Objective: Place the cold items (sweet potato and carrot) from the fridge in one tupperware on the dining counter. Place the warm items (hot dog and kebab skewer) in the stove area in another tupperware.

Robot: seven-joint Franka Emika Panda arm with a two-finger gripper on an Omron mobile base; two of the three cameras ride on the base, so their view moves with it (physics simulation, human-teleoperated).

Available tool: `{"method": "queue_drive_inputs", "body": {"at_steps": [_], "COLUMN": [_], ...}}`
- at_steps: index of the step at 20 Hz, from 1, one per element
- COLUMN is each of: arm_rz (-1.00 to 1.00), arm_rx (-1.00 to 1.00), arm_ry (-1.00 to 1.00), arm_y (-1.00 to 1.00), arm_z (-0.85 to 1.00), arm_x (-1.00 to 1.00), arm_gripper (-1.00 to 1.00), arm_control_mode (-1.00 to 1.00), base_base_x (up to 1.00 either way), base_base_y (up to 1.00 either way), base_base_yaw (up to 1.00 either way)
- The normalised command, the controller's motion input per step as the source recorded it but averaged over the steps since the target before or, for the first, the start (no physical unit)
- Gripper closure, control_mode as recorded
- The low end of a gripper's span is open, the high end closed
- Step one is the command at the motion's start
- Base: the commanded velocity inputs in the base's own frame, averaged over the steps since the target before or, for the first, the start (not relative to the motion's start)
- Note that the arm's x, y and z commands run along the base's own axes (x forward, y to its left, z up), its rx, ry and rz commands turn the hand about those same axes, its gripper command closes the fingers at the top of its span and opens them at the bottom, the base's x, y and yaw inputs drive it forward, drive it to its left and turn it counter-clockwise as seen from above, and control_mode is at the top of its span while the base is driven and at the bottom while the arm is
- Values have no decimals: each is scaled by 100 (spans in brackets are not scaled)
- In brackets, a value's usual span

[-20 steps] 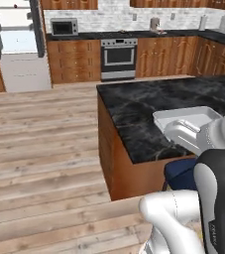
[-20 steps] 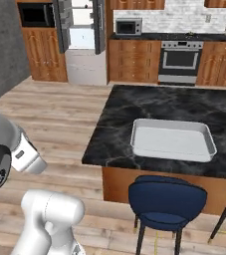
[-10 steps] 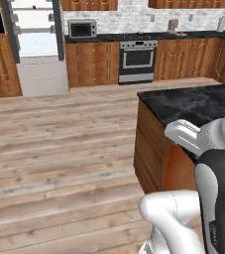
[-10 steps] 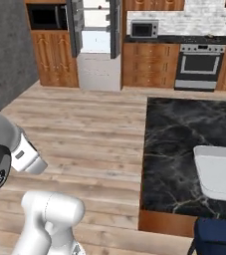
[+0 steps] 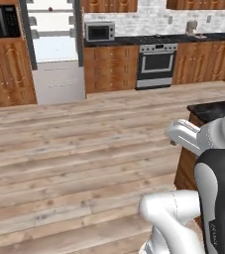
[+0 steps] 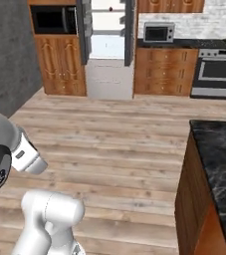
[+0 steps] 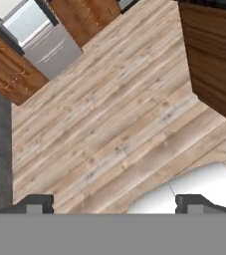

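A wood-floored kitchen is spreading ahead, its open fridge (image 6: 108, 42) (presumably hiding the sweet potato and carrot) standing well apart across bare planks, so the robot is seemingly approaching it, pincer (image 7: 114, 201) gaping wide and empty, needing closer driving before reaching inside.

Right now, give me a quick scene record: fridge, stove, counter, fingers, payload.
fridge: open, doors swung out, far wall, across the wood floor
stove: oven range on the far wall, right of the fridge; microwave between them
counter: dark marble island at the right edge, near the base
fingers: gripper open, tips spread wide, facing the floor
payload: nothing between the fingers
task items: none visible; fridge contents too small to tell
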Motion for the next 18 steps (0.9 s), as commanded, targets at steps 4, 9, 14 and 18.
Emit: {"method": "queue_drive_inputs", "body": {"at_steps": [4,9,14,18], "arm_rz": [0,0,0,0], "arm_rx": [0,0,0,0], "arm_ry": [0,0,0,0], "arm_y": [0,0,0,0], "arm_z": [0,0,0,0], "arm_x": [0,0,0,0], "arm_gripper": [-100,-100,-100,-100], "arm_control_mode": [100,100,100,100], "base_base_x": [100,100,100,100], "base_base_y": [98,85,34,1], "base_base_yaw": [-8,-8,-7,-5]}}
